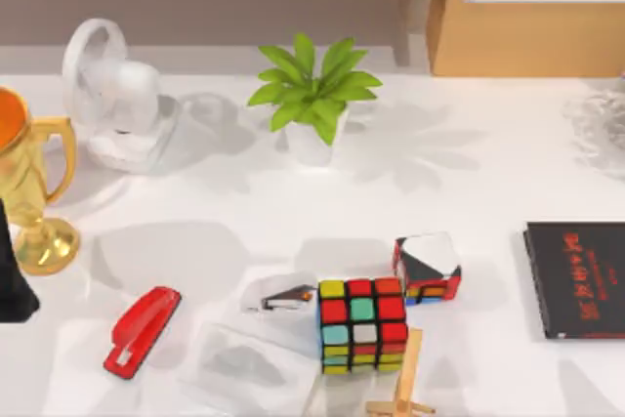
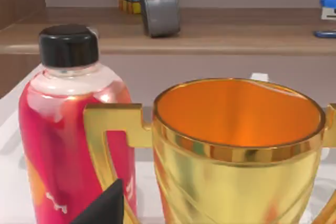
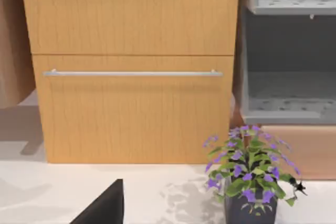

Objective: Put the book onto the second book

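The second book point(image 1: 576, 278), thin and black with red lettering on its cover, lies flat at the table's right edge. The book is out of view. My left arm shows as a dark shape point(image 1: 14, 275) at the table's left edge beside a gold trophy point(image 1: 29, 183). In the left wrist view, a black part of my left gripper point(image 2: 105, 205) sits low, close in front of the trophy point(image 2: 236, 145) and a pink bottle point(image 2: 68, 129). A black part of my right gripper point(image 3: 104, 205) shows above the white tabletop, facing a wooden cabinet point(image 3: 131, 66).
A white fan point(image 1: 112, 95) and a potted green plant point(image 1: 312, 100) stand at the back. A red stapler point(image 1: 143, 329), a colour cube point(image 1: 362, 324), a smaller multicoloured block point(image 1: 427, 266) and a wooden piece point(image 1: 405, 388) lie along the front. A purple-flowered plant point(image 3: 252, 177) stands near the cabinet.
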You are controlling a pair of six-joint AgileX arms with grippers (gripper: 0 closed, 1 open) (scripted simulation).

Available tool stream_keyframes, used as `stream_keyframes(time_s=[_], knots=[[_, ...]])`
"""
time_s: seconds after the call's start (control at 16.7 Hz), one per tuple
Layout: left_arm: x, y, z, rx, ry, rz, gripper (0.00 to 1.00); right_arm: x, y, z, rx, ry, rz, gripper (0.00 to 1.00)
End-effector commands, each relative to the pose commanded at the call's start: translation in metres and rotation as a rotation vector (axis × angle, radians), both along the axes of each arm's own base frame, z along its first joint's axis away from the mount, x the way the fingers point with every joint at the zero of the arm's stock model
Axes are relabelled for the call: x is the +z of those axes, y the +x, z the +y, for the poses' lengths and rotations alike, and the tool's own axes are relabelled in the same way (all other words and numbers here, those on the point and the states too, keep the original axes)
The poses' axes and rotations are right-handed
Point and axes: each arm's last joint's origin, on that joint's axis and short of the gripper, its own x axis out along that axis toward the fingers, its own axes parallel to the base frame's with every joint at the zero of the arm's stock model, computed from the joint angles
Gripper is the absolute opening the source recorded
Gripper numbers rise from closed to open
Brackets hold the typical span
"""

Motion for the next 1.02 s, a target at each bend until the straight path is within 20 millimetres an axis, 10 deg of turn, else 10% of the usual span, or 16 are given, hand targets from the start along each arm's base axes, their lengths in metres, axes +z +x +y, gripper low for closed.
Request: stream_keyframes(time_s=[0.3, 0.6, 1.02], knots=[[0.000, 0.000, 0.000, 0.000, 0.000, 0.000, 1.00, 0.011, 0.001, -0.001, -0.001, -0.002, 0.001, 1.00], [0.000, 0.000, 0.000, 0.000, 0.000, 0.000, 1.00, 0.062, 0.019, -0.007, -0.007, -0.009, 0.002, 1.00], [0.000, 0.000, 0.000, 0.000, 0.000, 0.000, 1.00, 0.146, 0.114, -0.041, -0.006, -0.018, -0.001, 1.00]])
